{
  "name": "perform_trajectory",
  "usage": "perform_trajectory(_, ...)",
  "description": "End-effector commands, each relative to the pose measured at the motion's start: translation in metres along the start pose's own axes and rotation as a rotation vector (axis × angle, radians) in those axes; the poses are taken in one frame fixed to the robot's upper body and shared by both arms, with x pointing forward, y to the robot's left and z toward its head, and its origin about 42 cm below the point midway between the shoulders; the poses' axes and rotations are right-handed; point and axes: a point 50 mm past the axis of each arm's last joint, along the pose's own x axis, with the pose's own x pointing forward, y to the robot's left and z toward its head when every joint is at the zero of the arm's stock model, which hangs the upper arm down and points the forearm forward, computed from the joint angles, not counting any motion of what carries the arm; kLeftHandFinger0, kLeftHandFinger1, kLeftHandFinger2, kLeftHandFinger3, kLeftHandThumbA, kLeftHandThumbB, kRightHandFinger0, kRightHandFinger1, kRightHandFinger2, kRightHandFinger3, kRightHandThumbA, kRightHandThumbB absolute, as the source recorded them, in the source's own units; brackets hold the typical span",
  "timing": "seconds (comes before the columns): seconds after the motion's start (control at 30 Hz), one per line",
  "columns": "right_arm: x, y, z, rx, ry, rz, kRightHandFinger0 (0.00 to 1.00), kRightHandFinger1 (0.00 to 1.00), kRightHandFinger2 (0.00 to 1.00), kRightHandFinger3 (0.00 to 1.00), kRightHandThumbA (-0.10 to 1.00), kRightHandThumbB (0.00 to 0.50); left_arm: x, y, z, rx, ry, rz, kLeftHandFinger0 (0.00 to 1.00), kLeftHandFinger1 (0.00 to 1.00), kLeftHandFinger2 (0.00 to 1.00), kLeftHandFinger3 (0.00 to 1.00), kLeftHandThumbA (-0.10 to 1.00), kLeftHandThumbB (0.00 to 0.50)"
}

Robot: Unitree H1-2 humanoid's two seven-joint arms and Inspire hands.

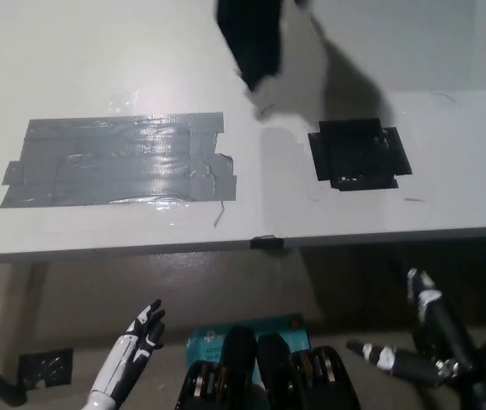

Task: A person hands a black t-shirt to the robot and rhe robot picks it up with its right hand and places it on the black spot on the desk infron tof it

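Hanging at top: shirt (253,38), black, dangling over the desk's far side, upper end cut off by the frame; holder not visible, presumably the person offering it.
Shirt position: above the desk (97,68), clear of both tape patches, up and left of the black spot (359,154); shadow cast on the white top beside it.
Black spot: bare, square of dark tape on the right half, likely set within reach of the right arm.
Grey patch (119,161): wide strip of shiny tape on the left half, bare too, no part in this task.
Right hand (418,337): black, low below the desk edge at lower right, fingers spread, clasping nothing; already moving for the handover, by the look.
Left hand (144,333): white, resting low at lower left, fingers apart, idle.
Containers: none seen; teal object (204,342) on the floor, nature unclear.
Stage: handover not yet made.
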Motion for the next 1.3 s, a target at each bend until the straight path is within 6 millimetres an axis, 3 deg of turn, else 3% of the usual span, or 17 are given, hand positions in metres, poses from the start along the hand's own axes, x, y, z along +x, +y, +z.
perform_trajectory(0.0,0.02,-0.035,0.089,-0.243,-0.341,-0.279,1.0,1.0,1.0,1.0,0.96,0.416,0.004,0.005,0.008,0.037,-0.056,-0.007,0.85,1.0,1.0,1.0,1.0,0.5)
perform_trajectory(0.03,0.025,-0.038,0.098,-0.24,-0.354,-0.294,1.0,1.0,1.0,1.0,0.95,0.418,0.004,0.005,0.008,0.033,-0.053,-0.006,0.85,1.0,1.0,1.0,1.0,0.5)
perform_trajectory(0.07,0.031,-0.041,0.102,-0.257,-0.347,-0.308,1.0,1.0,1.0,1.0,0.98,0.448,0.002,0.004,0.008,0.04,-0.059,-0.006,0.94,1.0,1.0,1.0,1.0,0.5)
perform_trajectory(0.13,0.042,-0.044,0.107,-0.262,-0.339,-0.32,1.0,1.0,1.0,1.0,1.0,0.454,0.001,0.004,0.008,0.054,-0.071,-0.002,1.0,1.0,1.0,1.0,1.0,0.5)
perform_trajectory(0.23,0.058,-0.048,0.108,-0.242,-0.333,-0.31,1.0,1.0,1.0,1.0,1.0,0.42,0.0,0.003,0.009,0.054,-0.08,0.004,1.0,1.0,1.0,1.0,1.0,0.5)
perform_trajectory(0.3,0.072,-0.05,0.108,-0.235,-0.335,-0.298,1.0,1.0,1.0,1.0,0.99,0.368,0.0,0.003,0.009,0.041,-0.093,0.0,1.0,1.0,1.0,1.0,1.0,0.5)
perform_trajectory(0.37,0.081,-0.049,0.104,-0.237,-0.319,-0.301,1.0,1.0,1.0,1.0,1.0,0.422,0.001,0.001,0.009,0.034,-0.102,-0.005,1.0,1.0,1.0,1.0,1.0,0.5)
perform_trajectory(0.43,0.088,-0.047,0.101,-0.231,-0.307,-0.302,1.0,1.0,1.0,1.0,1.0,0.444,0.002,0.001,0.01,0.033,-0.109,-0.008,1.0,1.0,1.0,1.0,1.0,0.5)
perform_trajectory(0.57,0.112,-0.047,0.095,-0.246,-0.285,-0.299,1.0,1.0,1.0,1.0,1.0,0.397,0.005,0.003,0.012,0.028,-0.119,-0.021,1.0,1.0,1.0,1.0,1.0,0.5)
perform_trajectory(0.87,0.175,-0.061,0.101,-0.269,-0.259,-0.291,1.0,1.0,1.0,1.0,1.0,0.385,0.009,0.006,0.014,0.058,-0.149,-0.036,1.0,1.0,1.0,1.0,1.0,0.5)
perform_trajectory(0.93,0.188,-0.065,0.103,-0.281,-0.259,-0.302,1.0,1.0,1.0,1.0,1.0,0.412,0.009,0.006,0.015,0.074,-0.162,-0.037,1.0,1.0,1.0,1.0,1.0,0.5)
perform_trajectory(1.03,0.205,-0.069,0.121,-0.298,-0.28,-0.314,1.0,1.0,1.0,1.0,1.0,0.479,0.011,0.006,0.017,0.084,-0.175,-0.033,1.0,1.0,1.0,1.0,1.0,0.5)
perform_trajectory(1.07,0.206,-0.069,0.123,-0.302,-0.283,-0.314,1.0,1.0,1.0,1.0,1.0,0.479,0.011,0.006,0.018,0.085,-0.175,-0.033,1.0,1.0,1.0,1.0,1.0,0.5)
perform_trajectory(1.1,0.214,-0.07,0.134,-0.314,-0.323,-0.3,1.0,1.0,1.0,1.0,1.0,0.435,0.013,0.005,0.018,0.083,-0.178,-0.033,1.0,1.0,1.0,1.0,1.0,0.5)
perform_trajectory(1.27,0.236,-0.065,0.153,-0.311,-0.366,-0.289,1.0,1.0,1.0,1.0,1.0,0.444,0.015,0.006,0.02,0.09,-0.177,-0.041,1.0,1.0,1.0,1.0,1.0,0.5)
